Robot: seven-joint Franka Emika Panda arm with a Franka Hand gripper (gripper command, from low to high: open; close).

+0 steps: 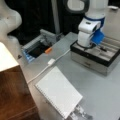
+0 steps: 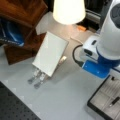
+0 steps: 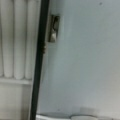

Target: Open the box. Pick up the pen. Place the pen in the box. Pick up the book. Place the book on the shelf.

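Grey box (image 1: 100, 56) open, pen (image 2: 114, 101) inside; fingers hidden

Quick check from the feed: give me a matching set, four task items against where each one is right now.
Items:
1. pen
2. book
3. box
4. gripper

Places:
A. propped on a stand on the grey tabletop, near the shelf
B. open, under the arm
C. inside a grey compartment
D. hidden behind the wrist in both front views

Pairs: 1-C, 2-A, 3-B, 4-D
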